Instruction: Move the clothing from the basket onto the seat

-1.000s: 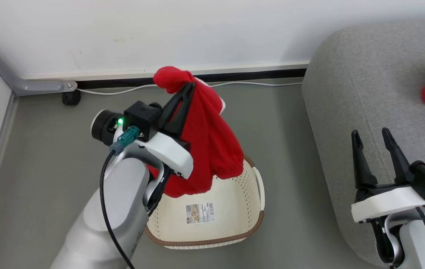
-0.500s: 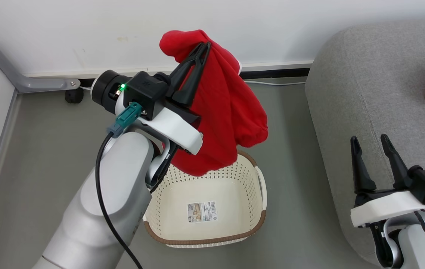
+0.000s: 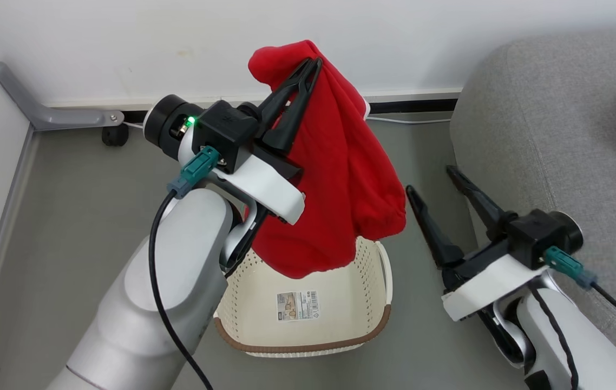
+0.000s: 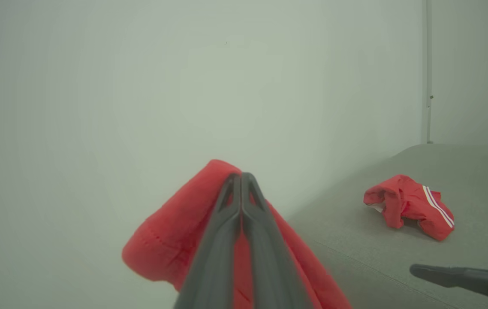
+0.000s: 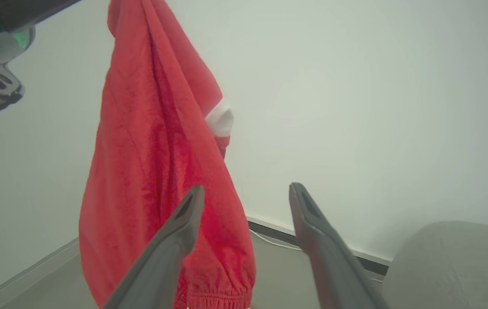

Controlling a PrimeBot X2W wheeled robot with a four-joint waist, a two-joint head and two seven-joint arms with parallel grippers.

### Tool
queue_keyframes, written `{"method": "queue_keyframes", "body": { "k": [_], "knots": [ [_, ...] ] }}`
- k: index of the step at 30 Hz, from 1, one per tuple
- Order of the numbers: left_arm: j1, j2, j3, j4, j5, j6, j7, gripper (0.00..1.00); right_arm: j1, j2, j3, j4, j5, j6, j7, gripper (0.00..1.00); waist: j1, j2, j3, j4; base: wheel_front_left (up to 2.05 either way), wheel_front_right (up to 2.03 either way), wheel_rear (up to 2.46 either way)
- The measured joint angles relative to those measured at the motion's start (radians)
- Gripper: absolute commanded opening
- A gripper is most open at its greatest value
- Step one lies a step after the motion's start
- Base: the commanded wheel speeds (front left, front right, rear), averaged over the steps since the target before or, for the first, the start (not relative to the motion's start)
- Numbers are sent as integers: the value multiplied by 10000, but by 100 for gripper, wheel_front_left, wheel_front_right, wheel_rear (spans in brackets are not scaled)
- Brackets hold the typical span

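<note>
Left of the basket [image 3: 300, 343] and beyond it, we see a grey metal bracket [image 3: 48, 115] at the foot of the white wall [image 3: 124, 49]. A small black wheel [image 3: 113, 135] sits beside it on the dull grey floor [image 3: 64, 216].

Directly above the basket is the left gripper [image 3: 312, 65], its two dark fingers pinched tight together on a bright red garment [image 3: 340, 179]. The fabric hangs in long folds over the basket's far side; whether its lowest fold touches the rim we cannot tell. The cream, perforated basket stands on the floor, and a sticker [image 3: 298, 306] shows on its base.

Behind the basket, a white cable [image 3: 411, 120] trails along the black baseboard [image 3: 416, 104].

Just right of the basket is the right gripper [image 3: 428, 179], its fingers spread wide and gripping nothing. Its tips point toward the hanging fabric, near it but apart.

Further right of the basket rises the rounded grey sofa [image 3: 557, 135]. On its cushion, well apart from the basket, lies a second garment [image 4: 409, 206], crumpled red with white stripes.
</note>
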Motion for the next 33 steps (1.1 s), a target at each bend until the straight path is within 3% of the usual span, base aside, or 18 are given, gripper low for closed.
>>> {"method": "queue_keyframes", "body": {
  "k": [9,17,23,31,32,33],
  "knots": [
    [-1,-50,-347,-38,-12,0,-25,0,-2142,-1306,2999,792,1323,0,0,100,0,0,29,296,0,0,0],
    [-1,-96,-779,-155,-44,0,-75,0,-3769,-1891,5035,1647,2612,2,0,100,0,0,69,612,0,0,0],
    [-2,-117,-1112,-173,-196,-2,-104,0,-4820,-1864,6353,2416,3440,0,0,100,0,0,117,867,0,0,0],
    [-83,-134,-1398,-171,-399,4,-105,0,-5334,-1174,7917,3239,5033,2,6,100,0,0,230,1081,0,0,0],
    [-106,-134,-1423,-171,-401,6,-105,0,-5345,-1101,7973,3264,5129,0,6,61,0,0,245,1095,0,0,0],
    [-131,-134,-1450,-167,-403,15,-105,0,-5345,-1041,8011,3308,5185,2,6,40,0,0,258,1104,0,0,0]
  ]
}}
